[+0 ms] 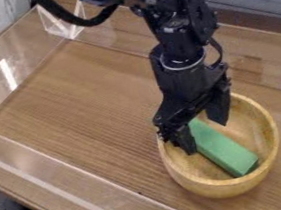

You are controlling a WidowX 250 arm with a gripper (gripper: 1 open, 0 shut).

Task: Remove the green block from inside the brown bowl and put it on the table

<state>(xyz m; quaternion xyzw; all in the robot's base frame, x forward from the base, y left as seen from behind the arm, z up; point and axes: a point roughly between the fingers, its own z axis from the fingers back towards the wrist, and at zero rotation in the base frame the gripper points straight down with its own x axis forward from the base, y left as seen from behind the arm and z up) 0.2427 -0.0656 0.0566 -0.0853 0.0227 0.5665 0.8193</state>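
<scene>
The brown bowl [182, 171] sits on the table [74, 98] at the lower right. Inside it the green block [227, 149] lies flat, running diagonally from the bowl's middle toward its front right. My gripper [195, 126] points down over the bowl's left half, with one dark fingertip near the left rim and the other above the block's far end. It is open and holds nothing. The block's far end is partly hidden behind the fingers.
Low clear acrylic walls [32, 166] edge the tabletop on the left and front. A clear acrylic piece [63, 27] stands at the back left corner. The dark arm [170, 21] reaches in from the top.
</scene>
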